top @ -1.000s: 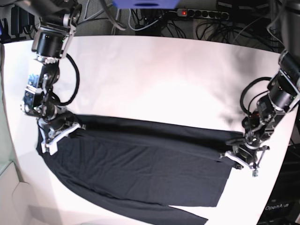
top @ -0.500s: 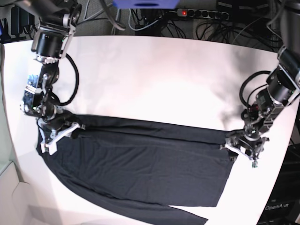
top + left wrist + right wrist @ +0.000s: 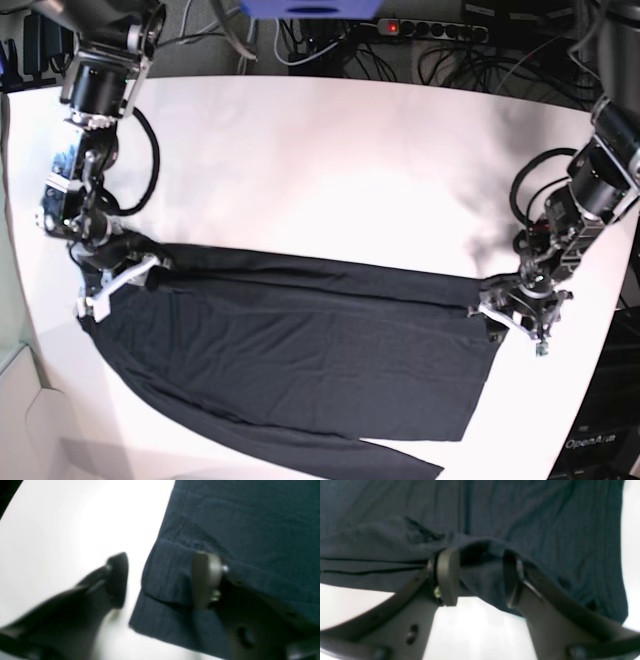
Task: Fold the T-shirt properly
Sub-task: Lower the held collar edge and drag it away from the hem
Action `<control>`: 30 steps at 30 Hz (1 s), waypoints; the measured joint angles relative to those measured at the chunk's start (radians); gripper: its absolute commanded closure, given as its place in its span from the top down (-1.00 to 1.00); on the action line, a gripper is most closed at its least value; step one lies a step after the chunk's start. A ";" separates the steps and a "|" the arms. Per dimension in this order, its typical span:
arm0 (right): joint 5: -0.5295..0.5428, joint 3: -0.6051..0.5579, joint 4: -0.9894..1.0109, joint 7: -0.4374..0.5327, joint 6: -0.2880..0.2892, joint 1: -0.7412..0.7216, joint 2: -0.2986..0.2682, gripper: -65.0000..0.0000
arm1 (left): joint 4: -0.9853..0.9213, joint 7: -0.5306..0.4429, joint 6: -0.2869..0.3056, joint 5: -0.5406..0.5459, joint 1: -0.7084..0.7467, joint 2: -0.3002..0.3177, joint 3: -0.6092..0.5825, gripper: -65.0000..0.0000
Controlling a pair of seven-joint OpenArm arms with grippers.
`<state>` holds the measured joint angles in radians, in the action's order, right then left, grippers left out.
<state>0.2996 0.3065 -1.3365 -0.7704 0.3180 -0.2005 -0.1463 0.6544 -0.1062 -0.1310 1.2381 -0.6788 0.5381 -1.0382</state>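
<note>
Both my claws stood wide, holding nothing: left claw (image 3: 160, 580) astride the shirt (image 3: 300, 350) corner, right claw (image 3: 480, 577) over a bunched hem. Shirt lay flat on the tabletop (image 3: 350, 170). Soft, limp, probably light; grip hems.

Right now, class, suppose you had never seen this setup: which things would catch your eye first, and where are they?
The dark T-shirt stands out first, spread in a long band across the near half of the white table. Next come the two arms at its ends: the left gripper at the base view's right end, the right gripper at the left end, both with jaws apart over the cloth's edge.
</note>
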 measured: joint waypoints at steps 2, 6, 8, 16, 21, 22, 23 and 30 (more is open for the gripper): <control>0.003 0.000 0.014 0.029 0.000 0.010 -0.004 -0.65 | -0.005 0.002 -0.006 -0.001 0.000 -0.014 -0.001 -0.63; 0.013 -0.003 0.090 0.062 0.000 0.010 -0.023 -1.00 | -0.008 0.003 -0.002 -0.060 0.000 -0.033 -0.002 -1.00; 0.002 -0.001 0.148 0.083 0.000 0.007 -0.037 -1.00 | -0.046 -0.002 -0.005 -0.092 -0.003 -0.052 0.000 -1.00; 0.029 -0.006 0.232 0.184 0.000 -0.001 -0.067 -1.00 | -0.297 -0.042 0.000 -0.208 -0.015 -0.187 0.007 -1.00; 0.029 -0.008 0.232 0.181 0.000 0.000 -0.071 -1.00 | -0.312 -0.051 -0.007 -0.249 -0.015 -0.200 0.007 -1.00; 0.028 -0.008 0.231 0.181 0.000 0.002 -0.071 -1.00 | -0.312 -0.052 -0.007 -0.249 -0.014 -0.200 0.007 -1.00; 0.029 -0.008 0.231 0.181 0.000 0.002 -0.072 -1.00 | -0.312 -0.051 -0.006 -0.249 -0.014 -0.199 0.007 -1.00; 0.042 -0.006 0.222 0.201 0.008 0.039 -0.090 -1.00 | -0.270 -0.074 0.003 -0.262 0.041 -0.147 0.012 -1.00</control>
<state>0.3416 0.3000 -1.1149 -0.5697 0.3260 -0.1612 -0.2359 0.3843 -0.1802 -0.1276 0.9760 -0.6380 0.3912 -1.0264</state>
